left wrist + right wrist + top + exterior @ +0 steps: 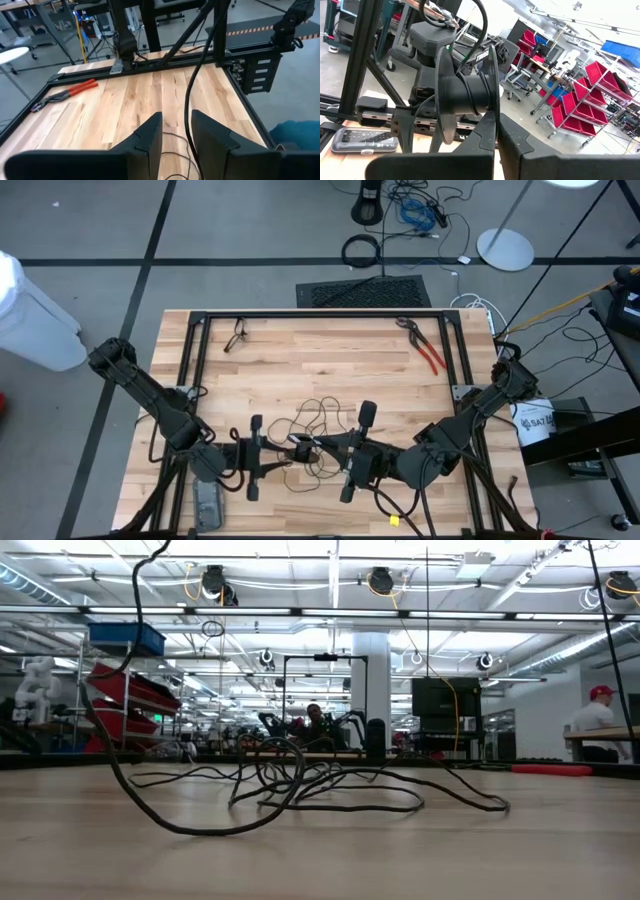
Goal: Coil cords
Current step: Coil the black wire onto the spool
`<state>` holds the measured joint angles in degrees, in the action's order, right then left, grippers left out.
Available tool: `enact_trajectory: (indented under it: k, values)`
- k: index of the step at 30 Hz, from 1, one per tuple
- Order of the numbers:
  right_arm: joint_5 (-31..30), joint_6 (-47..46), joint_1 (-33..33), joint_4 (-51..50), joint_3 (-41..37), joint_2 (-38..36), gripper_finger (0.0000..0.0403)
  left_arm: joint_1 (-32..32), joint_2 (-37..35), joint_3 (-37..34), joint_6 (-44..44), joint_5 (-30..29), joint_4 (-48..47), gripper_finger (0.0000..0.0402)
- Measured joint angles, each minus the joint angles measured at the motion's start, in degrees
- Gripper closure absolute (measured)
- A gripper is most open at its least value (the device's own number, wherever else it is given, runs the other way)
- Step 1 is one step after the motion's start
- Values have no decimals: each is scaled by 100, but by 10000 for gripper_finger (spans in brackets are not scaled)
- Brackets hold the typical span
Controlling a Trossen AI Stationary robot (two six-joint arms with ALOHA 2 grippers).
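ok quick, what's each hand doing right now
left hand: partly open around the black cord; grip cannot be told.
right hand: closed on the black spool.
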<state>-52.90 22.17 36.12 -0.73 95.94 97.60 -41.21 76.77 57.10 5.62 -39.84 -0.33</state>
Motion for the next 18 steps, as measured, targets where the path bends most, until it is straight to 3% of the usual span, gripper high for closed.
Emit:
enact_trajectory:
  k: [9,13,18]
  values:
    - [0,0,0,0,0,0,403,-2,0,0,-43,-72,-1,389]
    - [0,-2,0,2,0,0,403,0,0,-1,-47,-138,-1,392]
    - [27,-220,-31,6,0,0,403,98,0,0,4,-670,1,397]
